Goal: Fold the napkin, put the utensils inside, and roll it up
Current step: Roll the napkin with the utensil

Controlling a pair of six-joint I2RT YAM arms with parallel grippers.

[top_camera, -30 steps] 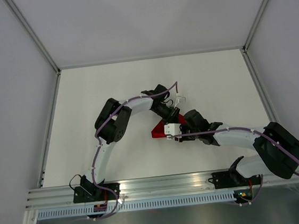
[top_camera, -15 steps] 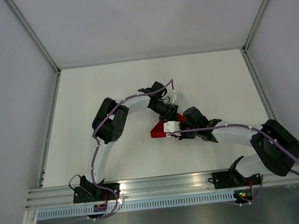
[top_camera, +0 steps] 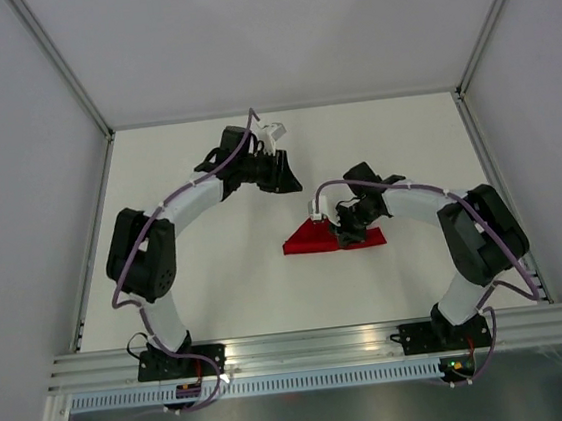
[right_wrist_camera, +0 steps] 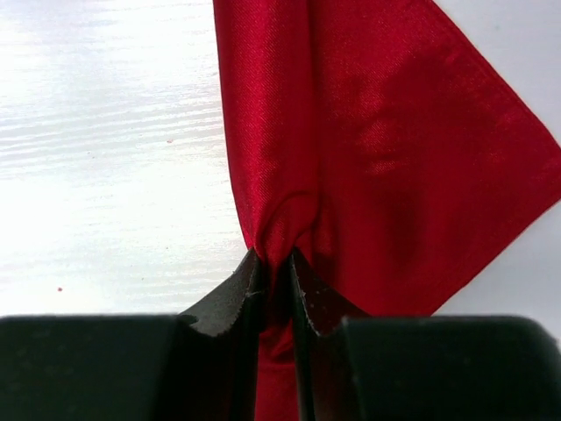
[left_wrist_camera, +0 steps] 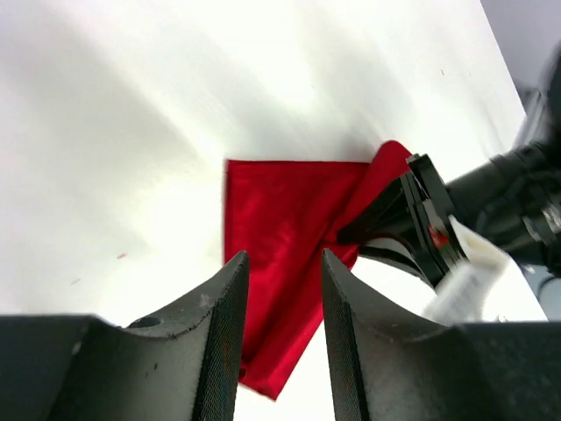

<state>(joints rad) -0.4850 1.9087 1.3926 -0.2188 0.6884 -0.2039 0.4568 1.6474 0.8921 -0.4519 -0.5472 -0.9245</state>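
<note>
Right hand [right_wrist_camera: 273, 265] pinches napkin [right_wrist_camera: 394, 158] fold (wrist view only).

The white tabletop [top_camera: 209, 288] is enclosed by pale grey walls [top_camera: 272, 30] with metal corner posts [top_camera: 62, 65]. An aluminium rail [top_camera: 305, 345] runs along its near edge. A tiny reddish speck [left_wrist_camera: 121, 256] lies on the tabletop.

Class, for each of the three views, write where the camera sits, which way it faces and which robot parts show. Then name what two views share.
Top external: above and behind the bases, looking down on the table; left arm and right arm show.
Left wrist: on the left arm, looking past its own open fingers towards the napkin.
Right wrist: on the right arm, close over the napkin, its fingers pinching a fold.
Shared: left wrist and top both show the right gripper gripping the napkin.
</note>
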